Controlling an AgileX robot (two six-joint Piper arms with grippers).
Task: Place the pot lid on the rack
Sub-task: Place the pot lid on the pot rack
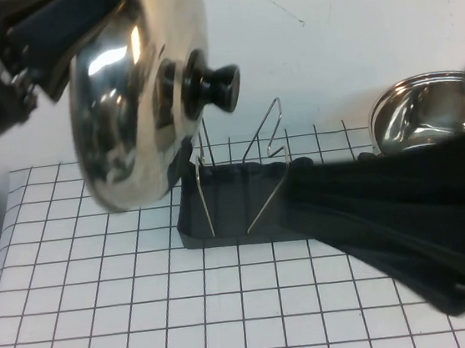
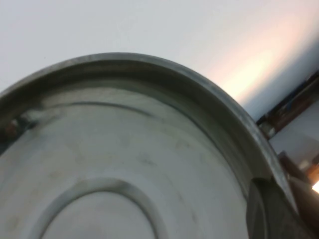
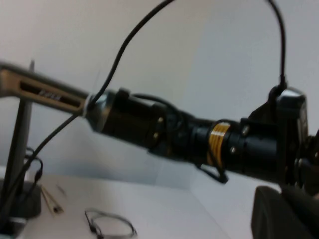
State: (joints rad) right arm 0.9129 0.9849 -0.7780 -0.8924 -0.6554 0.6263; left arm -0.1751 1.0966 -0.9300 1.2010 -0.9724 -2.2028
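The pot lid is a shiny steel dome with a black knob. It hangs on edge in the air, above and to the left of the rack, with the knob pointing right. My left gripper is shut on the lid's upper left rim. In the left wrist view the lid's underside fills the picture, and one of the fingers lies over its rim. The rack is a dark grey tray with two upright wire loops. My right gripper shows as a dark blur at the rack's right end.
The steel pot stands at the back right, partly behind my right arm. The table is covered by a white cloth with a black grid. The right wrist view shows a black arm and a stand off the table.
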